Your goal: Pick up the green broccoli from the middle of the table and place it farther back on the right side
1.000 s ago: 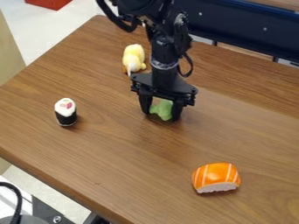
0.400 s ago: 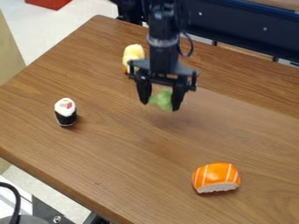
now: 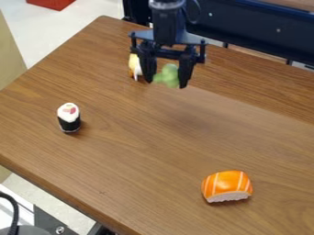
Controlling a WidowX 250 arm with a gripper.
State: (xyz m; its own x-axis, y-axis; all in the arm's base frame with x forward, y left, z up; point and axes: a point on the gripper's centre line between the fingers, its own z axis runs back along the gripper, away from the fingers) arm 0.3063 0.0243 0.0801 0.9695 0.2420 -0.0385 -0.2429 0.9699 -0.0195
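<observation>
Green lumpy toy [image 3: 167, 76] is up off the desk [image 3: 141, 151], pinched in the gripper [image 3: 166, 84], fingers closed around it. Yellow plush [image 3: 134, 66] sits partly behind the gripper, maki sushi toy [image 3: 69, 117] over on the left, and orange salmon sushi toy [image 3: 227, 186] lower right.

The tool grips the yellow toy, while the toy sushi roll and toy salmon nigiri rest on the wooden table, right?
Not quite: the camera view shows the tool gripping a green toy, not the yellow one. The toy sushi roll and toy salmon nigiri do rest on the wooden table.
</observation>
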